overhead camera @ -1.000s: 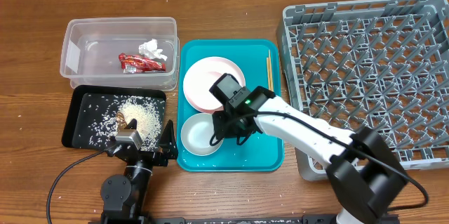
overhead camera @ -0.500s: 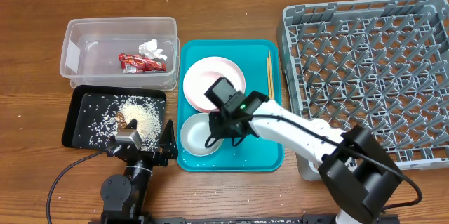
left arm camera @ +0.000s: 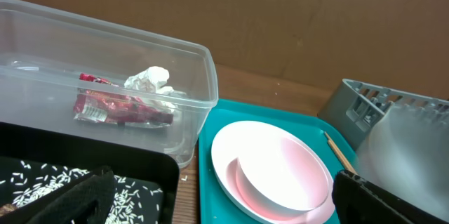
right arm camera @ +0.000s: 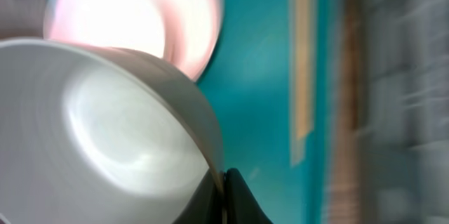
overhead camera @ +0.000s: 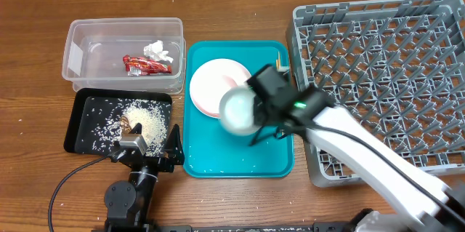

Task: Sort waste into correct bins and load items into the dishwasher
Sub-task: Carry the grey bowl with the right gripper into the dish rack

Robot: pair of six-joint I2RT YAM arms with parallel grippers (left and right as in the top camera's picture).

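My right gripper (overhead camera: 256,113) is shut on the rim of the white bowl (overhead camera: 237,110) and holds it tilted above the teal tray (overhead camera: 240,159); the right wrist view shows the bowl (right arm camera: 105,133) pinched between the fingers (right arm camera: 223,182). Pale pink plates (overhead camera: 214,85) lie stacked on the tray, also in the left wrist view (left arm camera: 273,171). Chopsticks (overhead camera: 278,65) lie at the tray's right edge. The clear tub (overhead camera: 122,56) holds the red wrapper (overhead camera: 145,65) and white tissue (overhead camera: 156,49). The black tray (overhead camera: 87,119) holds rice (overhead camera: 145,119). My left gripper (overhead camera: 149,152) is open near the table's front edge.
The grey dish rack (overhead camera: 385,72) fills the right side of the table. The teal tray has a few rice grains near its front edge. Bare wooden table lies behind the tub and tray.
My right gripper has lifted the white bowl off the teal tray and swung it up and to the right, towards the rack. The left arm has not moved.
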